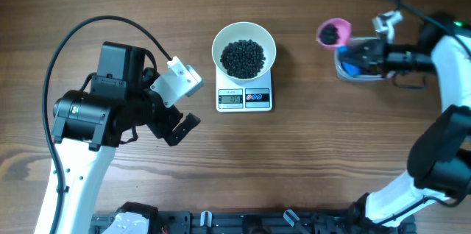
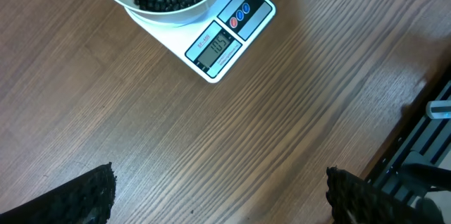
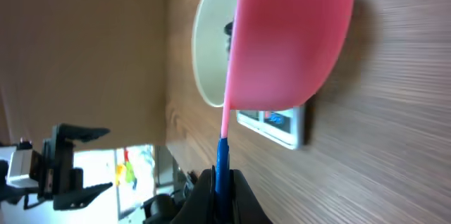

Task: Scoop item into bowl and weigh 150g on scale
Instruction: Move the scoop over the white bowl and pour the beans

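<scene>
Now the right gripper [image 3: 223, 182], clamped on the pink scoop [image 1: 333, 32], holds a load beside the tub [image 1: 360, 68], far right. The bowl [image 1: 220, 45] of beads [image 1: 243, 58] sits on the scale [image 1: 244, 98], centre. Best to carry level and trickle slowly, watching the display [image 1: 231, 99]; the left gripper [image 2: 220, 199] gapes idle.

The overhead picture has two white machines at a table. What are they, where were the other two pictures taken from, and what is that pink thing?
They are two robot arms, each ending in a two-finger gripper. One picture looks down from above the table; the other two come from cameras on the wrists. On the table a white bowl of dark beads stands on a small kitchen scale. The left gripper is open and empty. The right gripper is shut on the blue handle of a pink scoop with beads in it.
</scene>
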Robot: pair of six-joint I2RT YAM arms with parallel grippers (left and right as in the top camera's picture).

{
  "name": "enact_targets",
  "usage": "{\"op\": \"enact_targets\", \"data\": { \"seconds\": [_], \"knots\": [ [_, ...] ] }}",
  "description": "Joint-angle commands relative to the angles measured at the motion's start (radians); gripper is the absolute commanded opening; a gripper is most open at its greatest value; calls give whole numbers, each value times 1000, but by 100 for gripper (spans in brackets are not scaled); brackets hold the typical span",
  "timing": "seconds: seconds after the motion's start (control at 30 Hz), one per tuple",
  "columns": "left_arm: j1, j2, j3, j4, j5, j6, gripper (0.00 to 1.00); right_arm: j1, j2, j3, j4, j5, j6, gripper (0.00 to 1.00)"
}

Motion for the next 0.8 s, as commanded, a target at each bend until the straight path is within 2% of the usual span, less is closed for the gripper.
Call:
{"op": "enact_targets", "data": {
  "seconds": [0.0, 0.07, 0.2, 0.47, 0.53, 0.77],
  "knots": [
    [6, 0, 11, 0, 2, 12, 100, 127, -76, 6, 129, -37, 203, 4],
    [6, 0, 11, 0, 2, 12, 100, 222, -94, 6, 257, -14, 315, 4],
    [6, 0, 11, 0, 2, 12, 100, 399, -98, 6, 404, 136, 383, 4],
    [6, 0, 11, 0, 2, 12, 100, 641, -112, 58, 404, 655, 381, 5],
    [6, 0, 11, 0, 2, 12, 100, 710, -129, 70, 392, 850, 352, 4],
    [6, 0, 11, 0, 2, 12, 100, 827, -131, 74, 380, 1179, 178, 4]
  ]
}}
